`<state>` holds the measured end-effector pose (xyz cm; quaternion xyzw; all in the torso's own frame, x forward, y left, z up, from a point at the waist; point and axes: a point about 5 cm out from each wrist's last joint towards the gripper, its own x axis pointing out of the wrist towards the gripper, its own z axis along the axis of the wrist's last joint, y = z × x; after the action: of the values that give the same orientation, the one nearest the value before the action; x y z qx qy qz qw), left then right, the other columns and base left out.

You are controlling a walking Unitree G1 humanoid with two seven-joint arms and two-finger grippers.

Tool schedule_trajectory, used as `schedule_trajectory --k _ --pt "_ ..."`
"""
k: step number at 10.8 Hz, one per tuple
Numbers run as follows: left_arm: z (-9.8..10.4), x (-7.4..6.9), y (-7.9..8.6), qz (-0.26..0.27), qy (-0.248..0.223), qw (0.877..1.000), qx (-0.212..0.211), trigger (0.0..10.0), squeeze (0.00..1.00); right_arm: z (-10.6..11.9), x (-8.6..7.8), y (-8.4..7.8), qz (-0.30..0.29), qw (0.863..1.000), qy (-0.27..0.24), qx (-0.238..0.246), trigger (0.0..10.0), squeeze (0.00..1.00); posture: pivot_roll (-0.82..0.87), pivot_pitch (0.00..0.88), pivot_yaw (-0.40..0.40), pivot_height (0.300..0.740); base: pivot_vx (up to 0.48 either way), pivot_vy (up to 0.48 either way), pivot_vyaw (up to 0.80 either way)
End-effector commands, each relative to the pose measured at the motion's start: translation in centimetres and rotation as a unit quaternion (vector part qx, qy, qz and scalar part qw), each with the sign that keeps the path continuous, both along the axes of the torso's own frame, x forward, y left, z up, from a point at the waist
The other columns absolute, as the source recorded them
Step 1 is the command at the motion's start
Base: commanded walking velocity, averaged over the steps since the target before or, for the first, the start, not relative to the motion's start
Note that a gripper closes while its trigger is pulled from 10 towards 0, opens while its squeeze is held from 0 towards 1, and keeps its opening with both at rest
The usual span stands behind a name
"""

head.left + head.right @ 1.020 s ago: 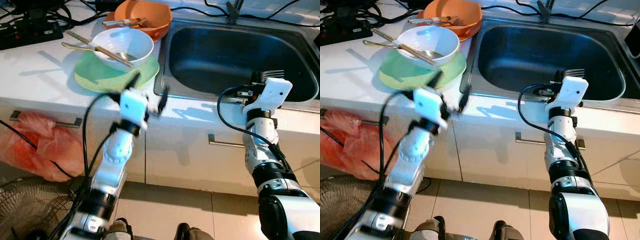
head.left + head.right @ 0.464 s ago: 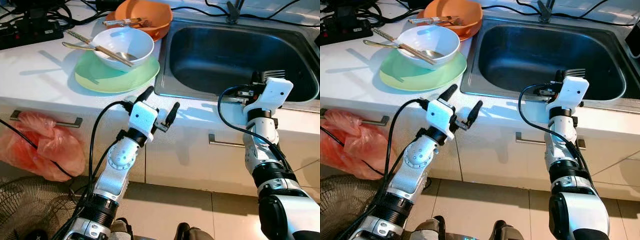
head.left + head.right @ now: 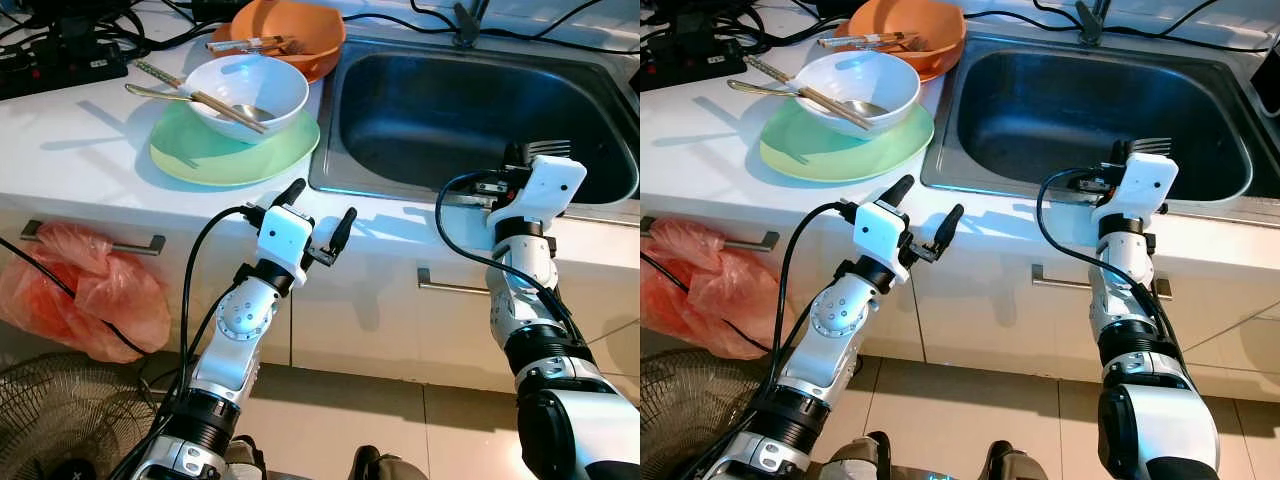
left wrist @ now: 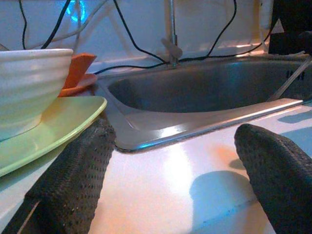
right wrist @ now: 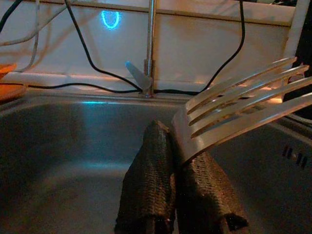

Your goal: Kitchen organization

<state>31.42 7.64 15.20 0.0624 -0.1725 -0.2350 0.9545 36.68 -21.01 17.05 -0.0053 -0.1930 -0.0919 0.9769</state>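
1. Where the steel sink [image 3: 480, 110] fills the upper right of the left eye view, right gripper [image 3: 540, 150] pinching a silver fork [image 3: 547, 148], tines up, over the front rim; left gripper [image 3: 318, 205] spread wide, empty, at centre, below green plate [image 3: 200, 155] and white bowl [image 3: 245, 90].
2. Left wrist: fingers [image 4: 73, 185] parted, counter between.
3. Right wrist: four shiny tines [image 5: 243, 105] at right, fingers [image 5: 148, 180] clamped together.

Left gripper [image 3: 318, 207] dropped back from the green plate [image 3: 200, 155], toward 6 o'clock, fingers spread, blur gone
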Motion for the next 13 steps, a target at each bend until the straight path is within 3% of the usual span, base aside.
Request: schedule_trajectory --k 1,4,5,6,7,8,9,13 --pt "-0.63 0.09 -0.12 0.000 0.017 1.000 0.001 10.0 0.00 -1.65 -0.17 -0.24 -0.002 0.999 0.043 -0.002 10.0 0.00 0.20 0.182 -0.032 0.740 0.000 0.000 0.00" --pt "-0.76 0.11 -0.28 0.000 0.019 1.000 -0.002 10.0 0.00 -1.81 0.00 0.09 0.010 0.998 0.055 -0.009 10.0 0.00 0.20 0.181 -0.036 0.740 0.000 0.000 0.00" --pt "-0.76 0.10 -0.30 0.001 0.020 1.000 -0.003 10.0 0.00 -1.93 -0.05 0.20 0.014 0.998 0.055 -0.008 10.0 0.75 0.20 0.186 -0.038 0.740 0.000 0.000 0.00" --pt "-0.78 0.10 -0.28 0.001 0.020 1.000 -0.003 10.0 0.00 -1.98 -0.06 0.20 0.014 0.998 0.056 -0.008 10.0 1.00 0.20 0.188 -0.039 0.740 0.000 0.000 0.00" --pt "-0.81 0.12 -0.24 0.003 0.021 1.000 -0.004 10.0 0.00 -1.97 -0.04 0.24 0.016 0.998 0.056 -0.008 10.0 1.00 0.20 0.191 -0.041 0.740 0.000 0.000 0.00" --pt "-0.84 0.13 -0.24 0.004 0.021 1.000 -0.005 10.0 0.00 -1.96 0.00 0.24 0.017 0.998 0.058 -0.009 10.0 0.94 0.20 0.194 -0.042 0.740 0.000 0.000 0.00" --pt "-0.84 0.13 -0.23 0.005 0.022 1.000 -0.006 10.0 0.00 -1.97 0.01 0.27 0.017 0.998 0.059 -0.009 10.0 0.00 0.20 0.198 -0.042 0.740 0.000 0.000 0.00" --pt "-0.87 0.14 -0.14 0.006 0.021 1.000 -0.005 10.0 0.00 -1.79 -0.08 -0.40 -0.002 0.998 0.054 -0.010 10.0 0.00 0.20 0.201 -0.041 0.740 0.000 0.000 0.00"
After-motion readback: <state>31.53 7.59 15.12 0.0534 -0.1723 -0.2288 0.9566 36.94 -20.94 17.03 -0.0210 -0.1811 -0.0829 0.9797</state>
